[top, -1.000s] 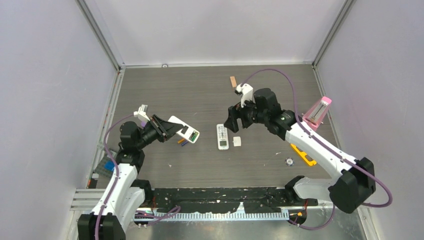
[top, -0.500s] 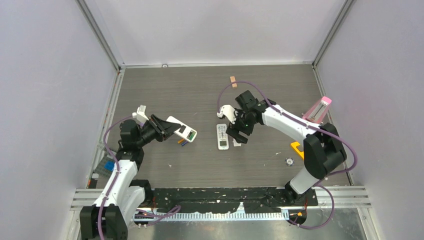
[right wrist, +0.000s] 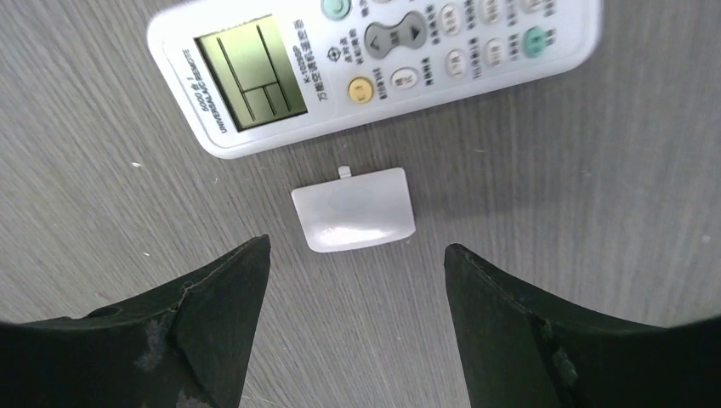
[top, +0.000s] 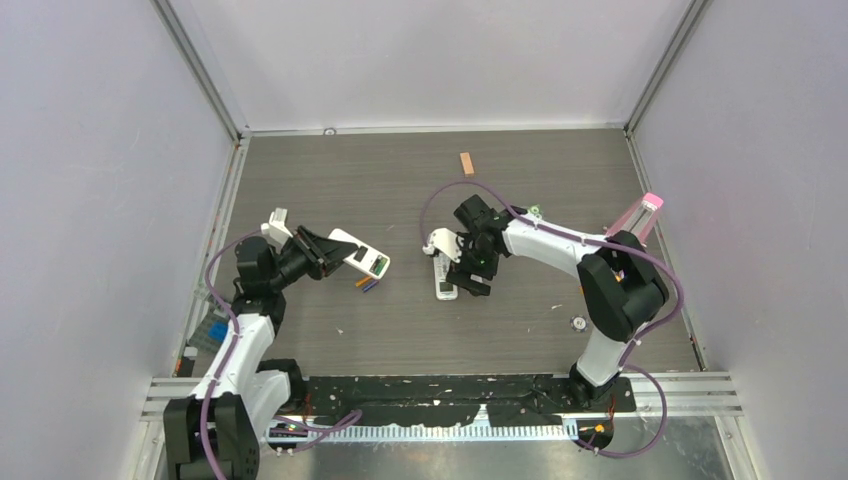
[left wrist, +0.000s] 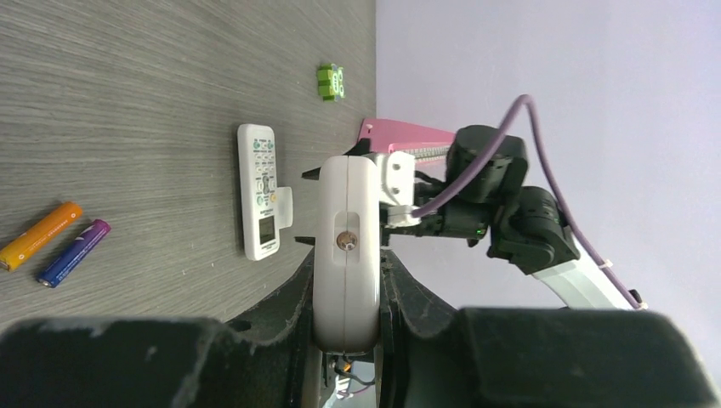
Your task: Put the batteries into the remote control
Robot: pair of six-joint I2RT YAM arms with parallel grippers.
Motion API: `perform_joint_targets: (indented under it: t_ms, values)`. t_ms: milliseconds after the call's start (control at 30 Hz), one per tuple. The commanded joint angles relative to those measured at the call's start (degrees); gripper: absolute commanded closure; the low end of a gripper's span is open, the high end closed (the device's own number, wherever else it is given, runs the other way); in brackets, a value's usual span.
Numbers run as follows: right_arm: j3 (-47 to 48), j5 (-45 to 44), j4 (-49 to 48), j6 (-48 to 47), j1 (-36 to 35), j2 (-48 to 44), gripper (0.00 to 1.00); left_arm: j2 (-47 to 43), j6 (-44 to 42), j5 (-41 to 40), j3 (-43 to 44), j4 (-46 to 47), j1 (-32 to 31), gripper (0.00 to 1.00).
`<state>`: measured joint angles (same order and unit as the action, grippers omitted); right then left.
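Observation:
The remote control (top: 445, 291), white with a small display and grey buttons, lies face up mid-table; it also shows in the right wrist view (right wrist: 374, 59) and the left wrist view (left wrist: 259, 191). A small white battery cover (right wrist: 354, 208) lies beside it. My right gripper (top: 473, 277) is open just above the table, its jaws (right wrist: 355, 248) apart, just short of the cover. The orange battery (top: 360, 283) and the purple battery (top: 369, 287) lie side by side on the table (left wrist: 40, 235) (left wrist: 74, 252). My left gripper (top: 335, 250) is shut on a second white remote (left wrist: 347, 221), raised, its face hidden.
A tan wooden block (top: 466, 163) lies at the back. A pink object (top: 640, 215) leans on the right wall. A small round part (top: 578, 323) lies at front right. Blue items (top: 213, 328) sit at the left edge. A green piece (left wrist: 331, 82) lies far off.
My right arm has swung left and down from behind the remote control to sit over the battery cover. My left gripper has shifted slightly left with the remote it holds.

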<state>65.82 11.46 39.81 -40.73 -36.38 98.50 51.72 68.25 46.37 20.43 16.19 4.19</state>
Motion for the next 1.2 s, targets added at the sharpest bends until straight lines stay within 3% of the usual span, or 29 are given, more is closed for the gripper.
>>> perform_joint_targets:
  t_ms: [0, 300, 567, 867, 1100, 1167]
  values:
    - [-1.25, -3.09, -1.45, -1.60, -0.27, 1.61, 0.21, 0.45, 0.66, 2.56, -0.13, 5.00, 1.07, 1.00]
    - [-3.02, -5.81, -4.41, -1.74, -0.72, 2.72, 0.24, 1.07, 0.64, 2.67, -0.12, 5.39, 1.40, 1.00]
    - [-4.44, -4.79, -6.98, -1.73, -1.13, 2.16, 0.42, 1.08, 0.70, 3.10, -0.13, 5.61, 1.53, 1.00]
    - [-3.99, 0.78, -7.69, 0.60, -1.13, -3.78, 0.54, -0.18, -1.89, 2.84, -0.90, 3.77, 1.48, 1.00]
    - [-4.32, 3.27, -8.23, 4.16, -1.03, -9.90, 0.54, -1.52, -4.35, 1.71, -2.14, 1.80, 1.50, 1.00]
    - [-4.30, 0.37, -7.87, 3.49, -1.06, -9.04, 0.47, -1.78, -4.84, 1.70, -2.18, 1.35, 1.53, 1.00]
